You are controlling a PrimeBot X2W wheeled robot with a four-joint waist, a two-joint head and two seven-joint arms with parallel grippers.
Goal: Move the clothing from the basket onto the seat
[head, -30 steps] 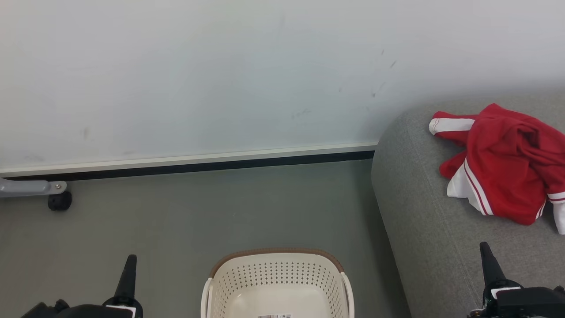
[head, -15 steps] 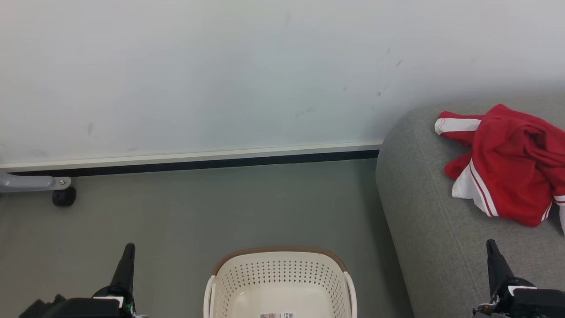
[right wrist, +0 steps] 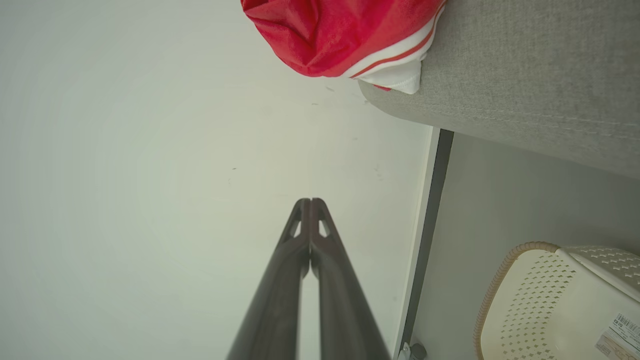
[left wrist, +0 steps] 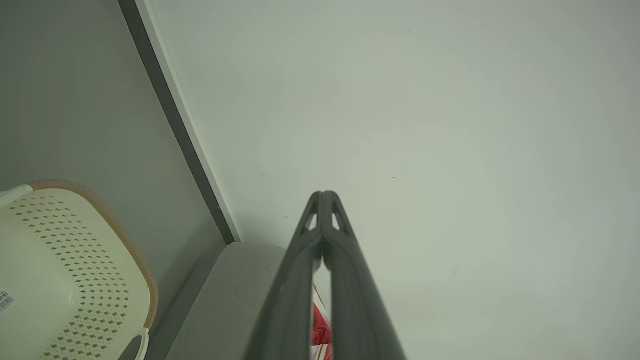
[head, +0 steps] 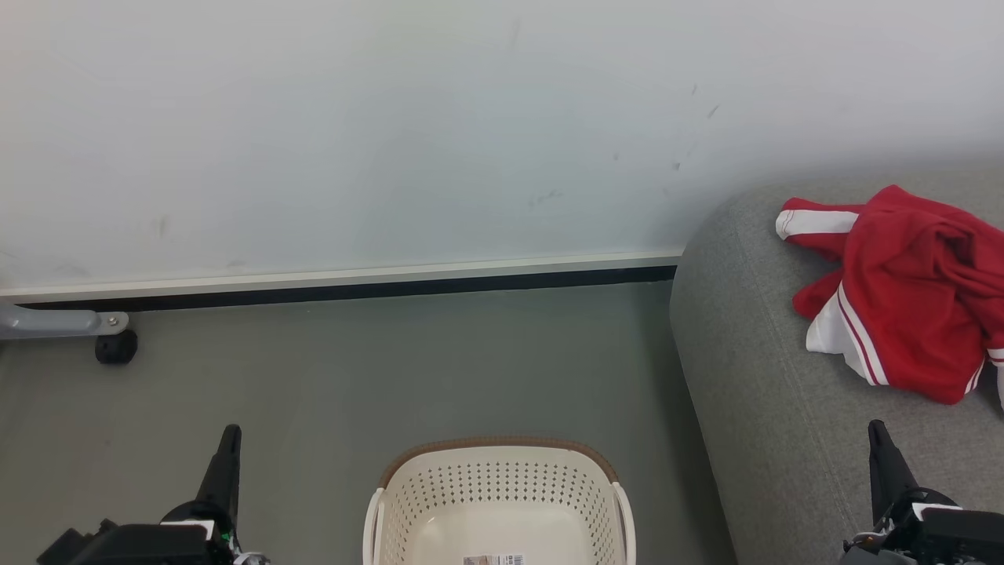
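Grey seat under seemingly heaped clothing

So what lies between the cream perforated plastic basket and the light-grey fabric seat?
Only bare grey floor separates the cream perforated basket from the grey fabric seat, per the head view.

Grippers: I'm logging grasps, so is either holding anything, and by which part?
Nothing is held. The left gripper and right gripper are both shut and empty; the crumpled red, white-striped clothing lies on the light-grey fabric seat, apart from both.
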